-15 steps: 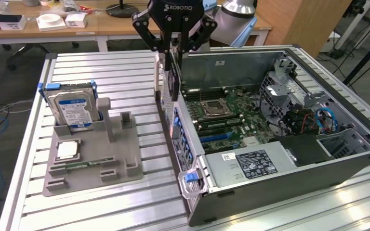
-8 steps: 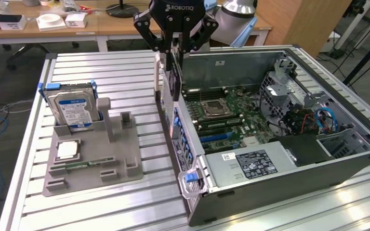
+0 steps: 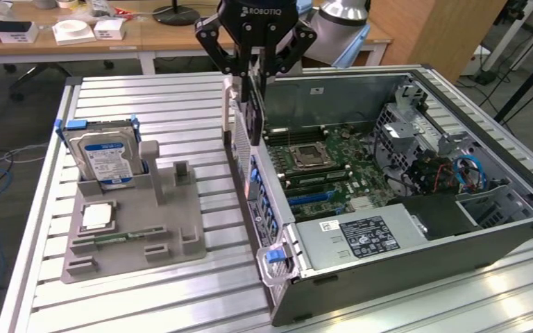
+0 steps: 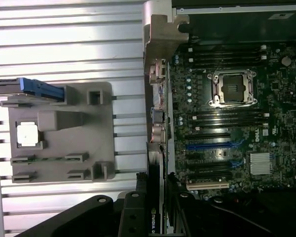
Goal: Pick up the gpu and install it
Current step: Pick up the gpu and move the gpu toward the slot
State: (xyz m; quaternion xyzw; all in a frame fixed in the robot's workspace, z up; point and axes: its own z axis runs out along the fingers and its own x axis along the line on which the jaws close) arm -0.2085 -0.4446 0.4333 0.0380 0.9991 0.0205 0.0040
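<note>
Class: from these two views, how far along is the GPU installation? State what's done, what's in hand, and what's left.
Done: the gpu is off the grey holder. In hand: the gripper is shut on it, holding it upright over the edge of the case. Left: it is not yet seated; the blue slot is empty.

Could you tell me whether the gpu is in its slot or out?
Out. The gpu hangs on edge between the gripper's fingers above the case wall; the blue slots lie bare.
</note>
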